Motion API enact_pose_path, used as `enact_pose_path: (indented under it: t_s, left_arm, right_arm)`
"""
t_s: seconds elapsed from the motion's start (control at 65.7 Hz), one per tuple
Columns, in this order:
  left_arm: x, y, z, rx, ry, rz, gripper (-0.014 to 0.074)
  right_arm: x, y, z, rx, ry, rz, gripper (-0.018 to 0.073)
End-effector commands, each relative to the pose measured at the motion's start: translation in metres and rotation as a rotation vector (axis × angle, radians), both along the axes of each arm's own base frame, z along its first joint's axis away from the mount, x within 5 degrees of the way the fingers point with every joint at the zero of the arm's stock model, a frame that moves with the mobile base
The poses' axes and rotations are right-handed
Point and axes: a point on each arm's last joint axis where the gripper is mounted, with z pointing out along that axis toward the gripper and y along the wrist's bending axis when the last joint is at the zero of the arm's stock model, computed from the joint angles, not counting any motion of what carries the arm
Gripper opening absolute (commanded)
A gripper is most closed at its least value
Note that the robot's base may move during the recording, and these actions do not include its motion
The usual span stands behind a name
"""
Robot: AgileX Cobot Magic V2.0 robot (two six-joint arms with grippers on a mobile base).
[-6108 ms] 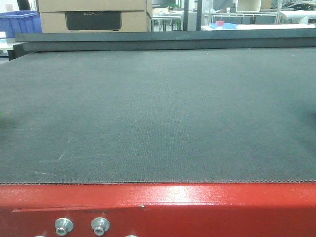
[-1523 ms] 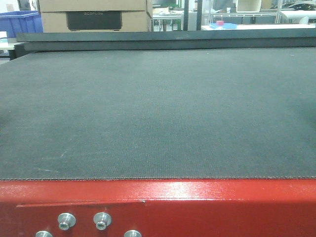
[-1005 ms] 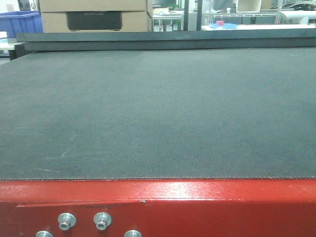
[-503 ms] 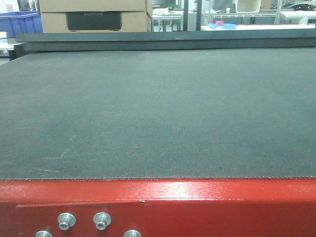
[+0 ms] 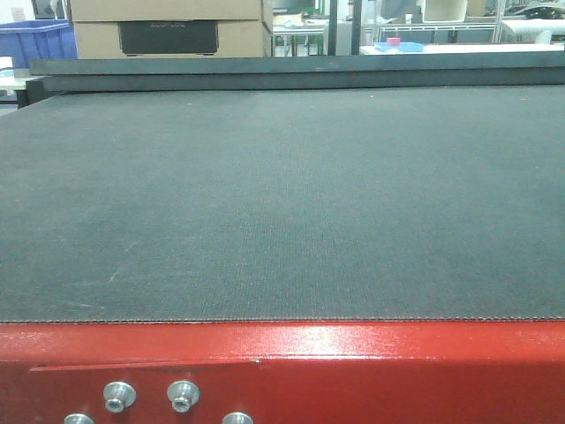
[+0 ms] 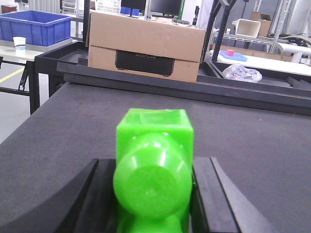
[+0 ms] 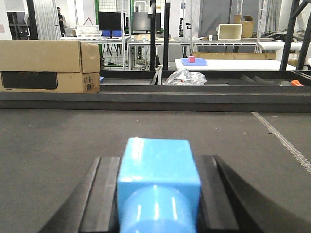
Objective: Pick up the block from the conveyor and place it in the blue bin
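The conveyor's dark grey belt (image 5: 282, 194) on its red frame (image 5: 353, 371) fills the front view, and no block or gripper shows on it there. In the left wrist view my left gripper (image 6: 153, 165) is shut on a green block (image 6: 154, 145), held between black fingers (image 6: 99, 199) above the belt. In the right wrist view my right gripper (image 7: 158, 162) is shut on a blue block (image 7: 158, 165) above the belt. The blue bin (image 6: 36, 26) stands on a table beyond the belt's far left corner; it also shows as the blue bin (image 5: 35, 40) in the front view.
A cardboard box (image 6: 146, 46) sits in a black tray behind the belt's far edge. A crumpled plastic bag (image 6: 241, 73) lies to its right. A paper cup (image 6: 19, 42) stands by the bin. Tables and shelving stand further back.
A hint of green at the belt's left edge and a dark shape at its right edge, seen six seconds ago, have left the front view. The last second shows no change.
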Motion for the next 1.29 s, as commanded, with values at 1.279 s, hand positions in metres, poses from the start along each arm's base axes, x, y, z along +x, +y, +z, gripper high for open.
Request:
enact_pose_path:
  t_s: [1.279]
  left_arm:
    - [-0.0013, -0.0009, 0.0028, -0.005, -0.032, -0.009, -0.0111]
  right_arm:
    - [-0.0010, -0.0001, 0.0010, -0.004, -0.017, -0.001, -0.0167]
